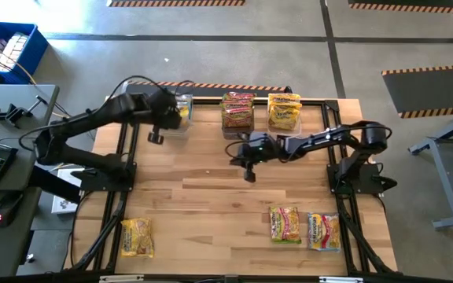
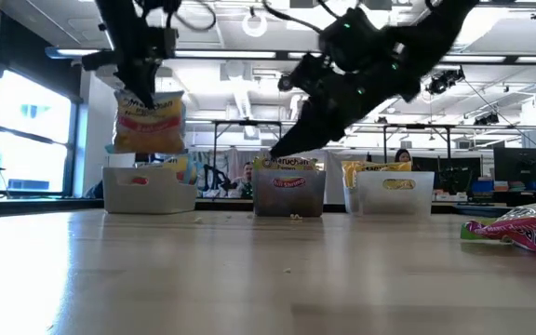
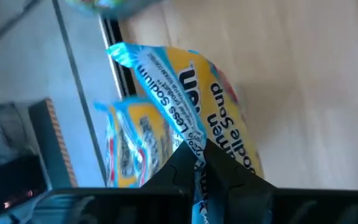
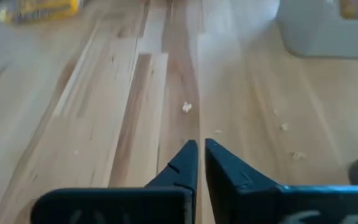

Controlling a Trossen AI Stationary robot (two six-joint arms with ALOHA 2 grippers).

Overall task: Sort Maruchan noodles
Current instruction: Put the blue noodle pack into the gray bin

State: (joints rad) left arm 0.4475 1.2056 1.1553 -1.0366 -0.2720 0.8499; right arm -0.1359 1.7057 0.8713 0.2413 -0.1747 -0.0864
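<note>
My left gripper (image 1: 171,116) hangs over the far-left clear tub (image 1: 181,104) and is shut on a yellow noodle packet with blue-green edges (image 2: 147,126). Another yellow and blue packet (image 3: 126,149) lies in that tub below it. My right gripper (image 1: 233,151) is shut and empty above the bare wood in front of the middle dark tub (image 1: 238,112), which holds red-printed packets. The far-right clear tub (image 1: 284,110) holds yellow packets. Three packets lie flat near the table's near edge: one on the left (image 1: 138,236) and two on the right (image 1: 285,224), (image 1: 323,230). My left gripper pinches the packet between its two fingers (image 3: 182,171) at its blue-green sealed end (image 3: 194,152), coming from above and pointing down. The packet hangs below the fingers, lifted clear, with its lower end (image 2: 147,147) a little above the tub's rim.
The three tubs stand in a row along the far edge. The middle of the table (image 1: 211,189) is bare wood with a few crumbs (image 4: 186,107). A dark frame runs along the table's left and right sides. A desk with a keyboard stands left of the table.
</note>
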